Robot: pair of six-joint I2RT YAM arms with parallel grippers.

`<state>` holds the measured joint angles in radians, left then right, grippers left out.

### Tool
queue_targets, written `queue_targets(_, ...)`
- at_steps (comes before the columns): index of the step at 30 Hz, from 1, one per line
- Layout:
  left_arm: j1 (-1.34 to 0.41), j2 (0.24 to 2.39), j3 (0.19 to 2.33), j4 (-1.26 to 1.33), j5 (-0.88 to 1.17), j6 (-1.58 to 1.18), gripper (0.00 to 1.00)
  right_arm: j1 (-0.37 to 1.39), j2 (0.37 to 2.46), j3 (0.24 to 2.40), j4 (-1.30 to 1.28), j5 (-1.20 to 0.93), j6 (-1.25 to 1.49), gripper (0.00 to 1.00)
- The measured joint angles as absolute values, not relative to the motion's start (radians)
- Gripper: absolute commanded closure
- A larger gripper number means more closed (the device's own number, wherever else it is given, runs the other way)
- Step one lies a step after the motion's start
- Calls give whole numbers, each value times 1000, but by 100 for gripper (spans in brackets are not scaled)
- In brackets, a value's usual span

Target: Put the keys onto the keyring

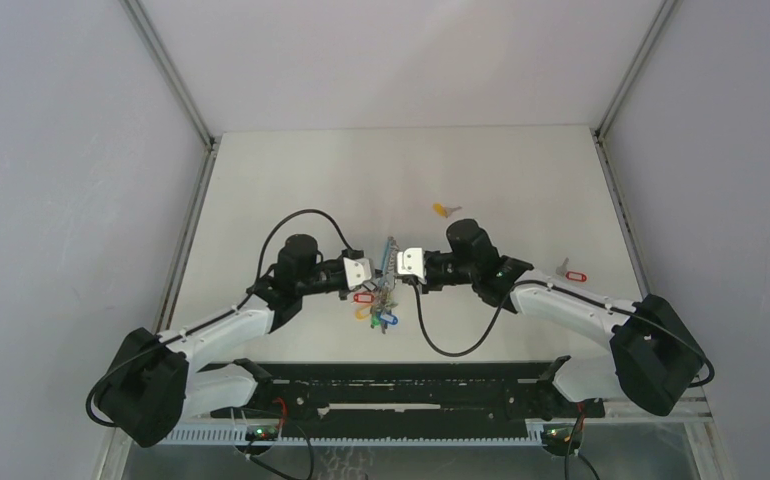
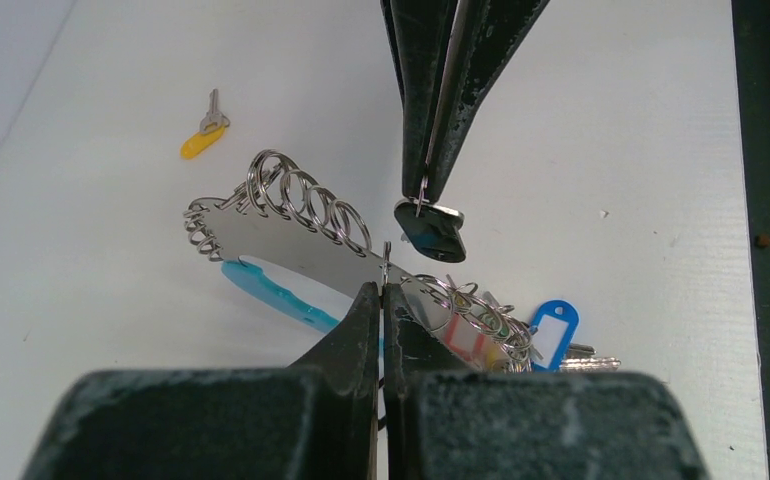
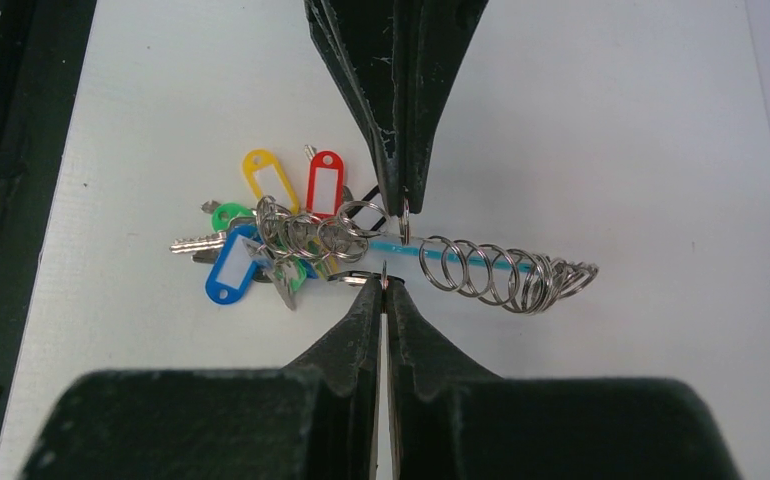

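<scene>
The left hand (image 2: 382,292) was clenched on a thin metal loop at the near edge of the keyring (image 2: 291,238). It held the bunch just above the surface (image 1: 301,180), midway between the 2 arms. The right hand (image 2: 422,190) faced it from the opposite side, pinched shut on the small ring of the black-tagged key (image 2: 429,230). That key hung just beside the left hand's tips and close over the keyring's middle.

The keyring's long axis ran crosswise to both hands, with coiled loops at 1 end and coloured tags at the other. The next move probably calls for bringing the key's ring sideways onto the pinched loop.

The yellow-tagged key (image 2: 204,135) and red-tagged key (image 1: 571,272) lay loose, both nearer the right arm.
</scene>
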<state>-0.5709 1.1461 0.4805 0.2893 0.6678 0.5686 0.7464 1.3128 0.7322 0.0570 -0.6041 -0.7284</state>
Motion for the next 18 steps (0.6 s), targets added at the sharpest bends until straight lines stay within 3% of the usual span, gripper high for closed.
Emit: queue_targets(18, -582, 1129, 480, 279, 680, 595, 100, 776, 1313, 747, 52, -549, -775, 100)
